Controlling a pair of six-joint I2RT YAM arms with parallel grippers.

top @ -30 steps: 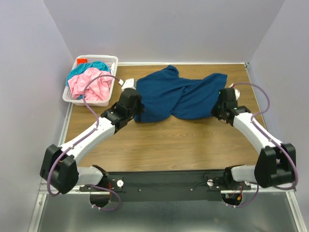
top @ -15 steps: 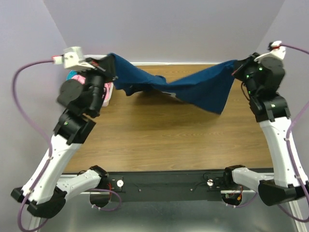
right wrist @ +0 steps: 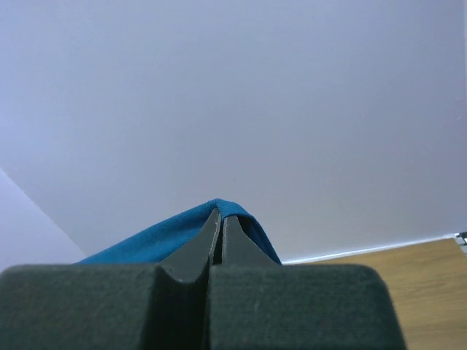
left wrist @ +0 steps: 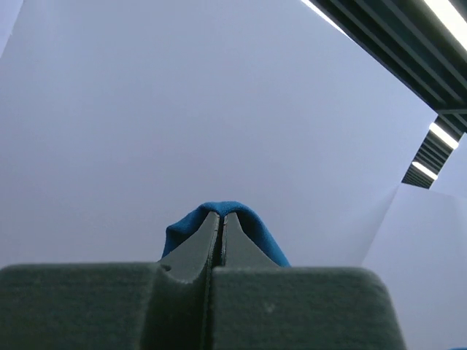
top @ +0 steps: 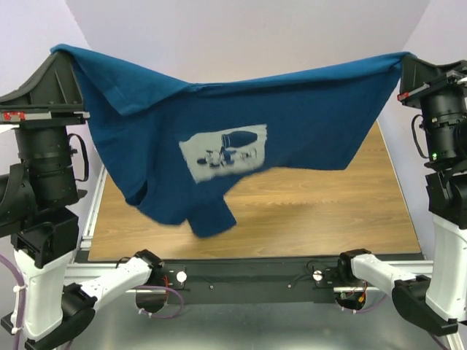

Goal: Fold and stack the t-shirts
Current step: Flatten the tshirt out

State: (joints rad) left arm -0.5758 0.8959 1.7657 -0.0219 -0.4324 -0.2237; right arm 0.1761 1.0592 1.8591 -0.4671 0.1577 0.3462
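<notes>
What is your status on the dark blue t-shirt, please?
Left gripper shut on dark blue t-shirt; right gripper shut on it. Shirt hangs spread above the table, white print showing. No obstruction visible.

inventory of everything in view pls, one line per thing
t-shirt: 1, dark blue, hanging spread in the air above the table, pinched at each top end
print: 1, white square with cartoon figure, middle of the t-shirt
table: 1, brown wood-grain, under the t-shirt
walls: pale lilac, around the table
base rail: 1, black, near edge
left arm: 1, white and black, raised at left
right arm: 1, white and black, raised at right
left gripper: shut on t-shirt
right gripper: shut on t-shirt
</notes>
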